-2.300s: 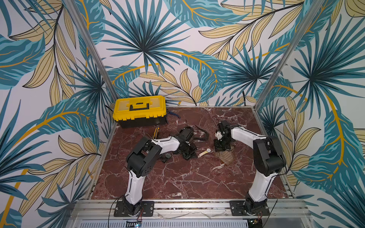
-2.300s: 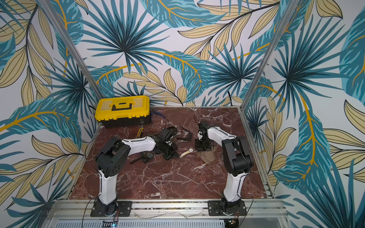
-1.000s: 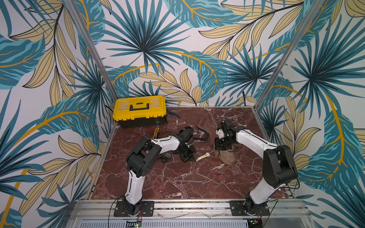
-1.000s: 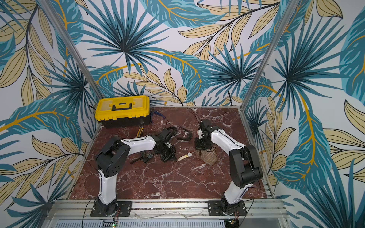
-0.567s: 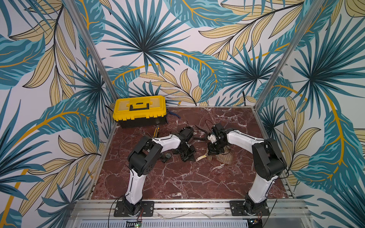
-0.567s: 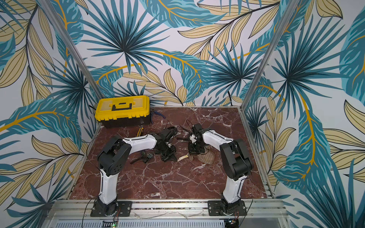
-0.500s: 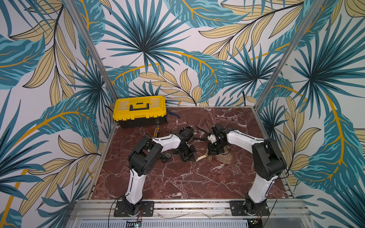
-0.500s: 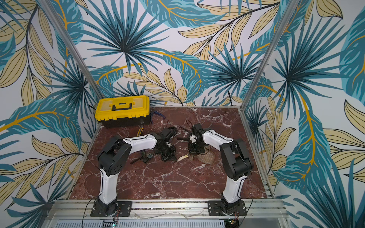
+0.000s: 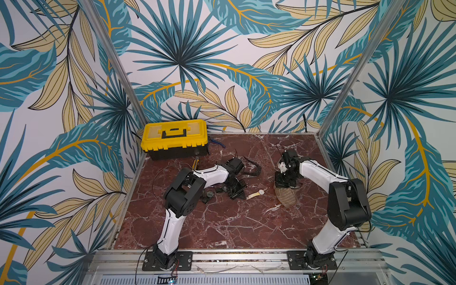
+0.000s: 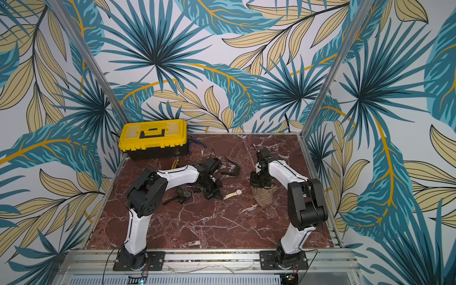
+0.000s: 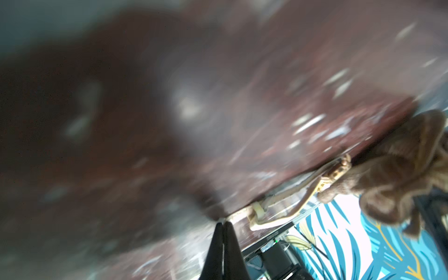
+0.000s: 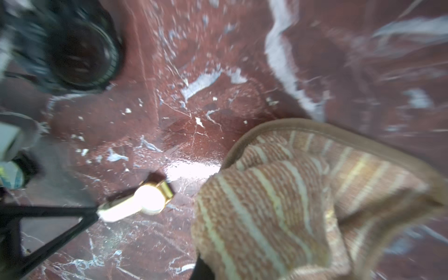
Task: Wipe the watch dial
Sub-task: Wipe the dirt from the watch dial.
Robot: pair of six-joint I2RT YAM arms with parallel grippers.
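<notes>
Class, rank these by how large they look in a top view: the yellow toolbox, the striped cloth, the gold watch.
1. yellow toolbox, largest though it sits farthest back
2. striped cloth
3. gold watch, clearly smallest

Table (image 9: 222, 222): watch (image 9: 256, 194) lies mid-table, cloth (image 9: 286, 198) near on its right (not touching); left gripper (image 9: 243, 196) at its strap end; second watch (image 9: 209, 195) further left; toolbox (image 9: 174, 138) in back-left corner
</notes>
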